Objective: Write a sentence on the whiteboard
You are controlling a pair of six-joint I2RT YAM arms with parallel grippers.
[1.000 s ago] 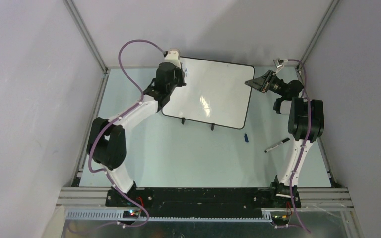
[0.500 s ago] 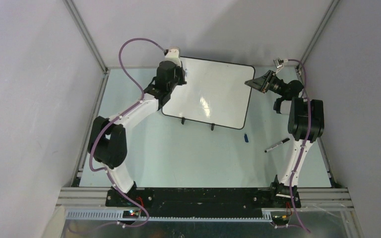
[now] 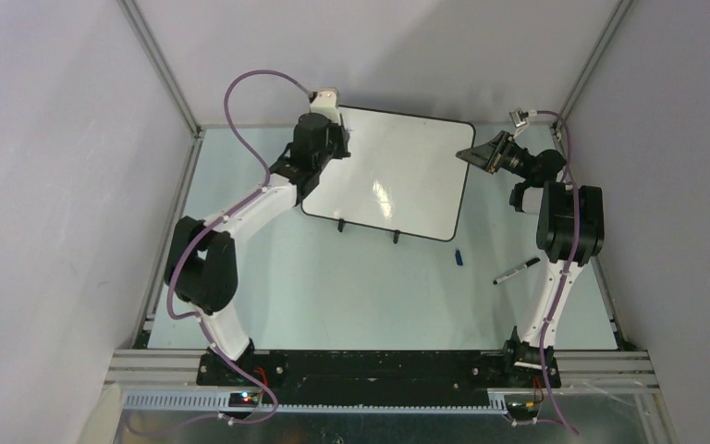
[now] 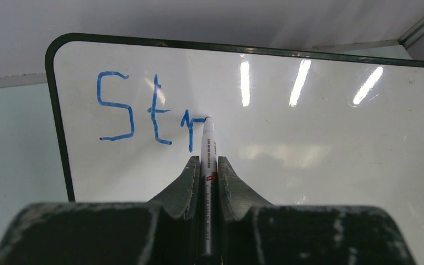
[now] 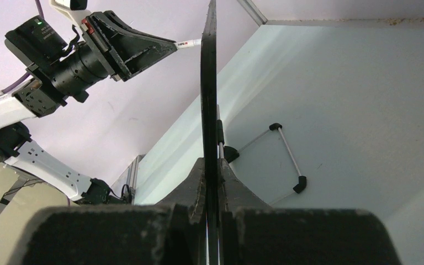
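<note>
The whiteboard (image 3: 397, 176) stands tilted on the table, white with a thin black rim. In the left wrist view, blue letters "Str" of the sentence (image 4: 138, 113) sit at the whiteboard's (image 4: 320, 138) top left. My left gripper (image 4: 207, 164) is shut on a white marker (image 4: 208, 141), whose tip touches the board at the end of the "r". From above, the left gripper (image 3: 335, 139) is at the board's top left corner. My right gripper (image 3: 474, 154) is shut on the board's right edge, seen edge-on (image 5: 208, 83) between its fingers (image 5: 193, 185).
A blue cap (image 3: 459, 257) and a black marker (image 3: 516, 270) lie on the table right of the board. The board's two black feet (image 3: 340, 225) point toward the arms. Its wire stand (image 5: 287, 154) shows behind it. Enclosure walls stand close on both sides.
The left gripper with the marker has shifted slightly along the board's top left. The right arm and the board have not moved.
</note>
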